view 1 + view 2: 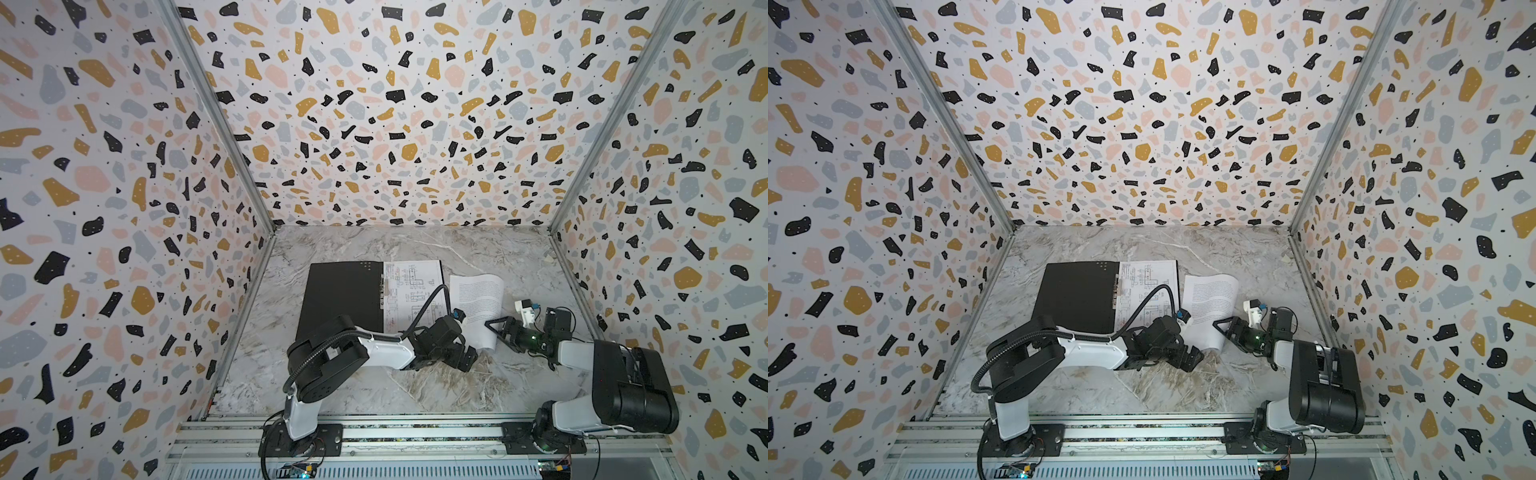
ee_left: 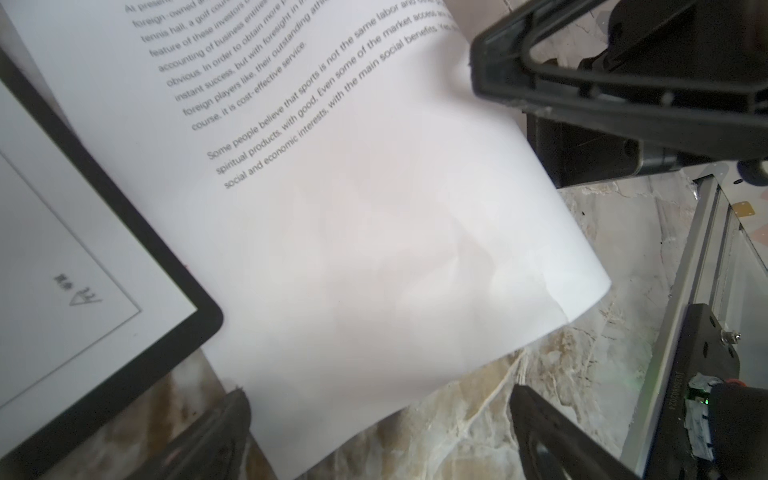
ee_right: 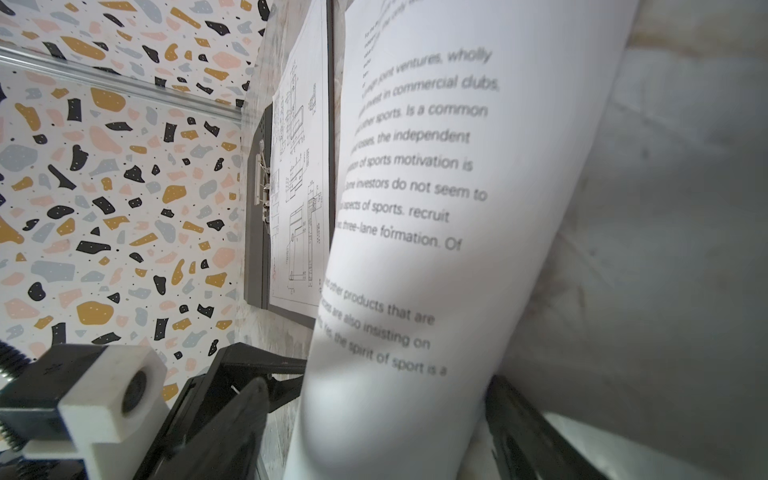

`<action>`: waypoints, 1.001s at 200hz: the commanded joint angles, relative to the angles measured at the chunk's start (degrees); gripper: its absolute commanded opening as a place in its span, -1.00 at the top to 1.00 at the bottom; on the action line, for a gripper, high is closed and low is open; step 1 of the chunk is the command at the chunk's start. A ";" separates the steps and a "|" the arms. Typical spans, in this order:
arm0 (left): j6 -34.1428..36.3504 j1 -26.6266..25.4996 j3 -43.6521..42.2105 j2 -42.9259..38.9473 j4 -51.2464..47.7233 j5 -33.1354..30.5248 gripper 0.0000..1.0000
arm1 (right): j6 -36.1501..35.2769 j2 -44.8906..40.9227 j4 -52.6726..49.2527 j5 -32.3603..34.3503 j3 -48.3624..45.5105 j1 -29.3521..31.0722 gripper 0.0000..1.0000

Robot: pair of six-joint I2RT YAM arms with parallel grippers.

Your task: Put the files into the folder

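Note:
The folder [image 1: 340, 297] lies open on the table, black inside up, with a metal clip [image 3: 264, 174] at its spine. On its right half rests the sheet with line drawings [image 1: 411, 291]. The printed-text sheet [image 1: 478, 303] is on the table to the right of the folder, curled, with its near end lifted. My right gripper [image 1: 492, 332] [image 3: 374, 415] is open, its jaws standing either side of the sheet's bulging near end. My left gripper [image 1: 471, 353] [image 2: 382, 436] is open low over the table, with the sheet's near corner reaching in between its fingers.
The marble table [image 1: 374, 382] is boxed in by patterned walls on three sides. An aluminium rail [image 1: 374, 432] with both arm bases runs along the front edge. The two grippers are close together at the text sheet's near end.

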 commanded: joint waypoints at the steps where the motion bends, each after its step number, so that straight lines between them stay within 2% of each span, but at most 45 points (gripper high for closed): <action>1: -0.59 -0.50 0.11 1.62 -1.09 1.32 -0.98 | -0.81 3.34 -8.67 4.70 -0.67 1.21 -0.62; 34: -0.71 -0.49 -0.06 1.61 -0.96 1.27 -0.98 | -0.67 3.89 -9.38 5.88 -0.02 1.25 -0.46; 66: -0.75 -0.51 -0.13 1.47 -0.95 1.22 -0.98 | -0.58 3.73 -10.14 6.55 0.14 1.30 -0.21; 101: -0.80 -0.49 -0.32 0.93 -1.19 0.73 -0.98 | 0.04 2.85 -9.70 6.71 -0.45 1.30 -0.10; 156: -0.33 -2.14 -1.11 -2.15 -2.17 -1.60 -0.98 | 0.24 2.72 -9.45 6.33 -0.36 1.24 -0.12; 182: -4.16 -2.76 -2.92 -2.55 1.97 1.15 -0.98 | 0.23 2.63 -9.39 6.03 -0.61 1.21 -0.12; 200: -5.87 -3.54 -3.81 -3.33 4.39 0.61 -0.98 | 0.06 1.99 -9.73 6.04 -0.71 1.26 -0.12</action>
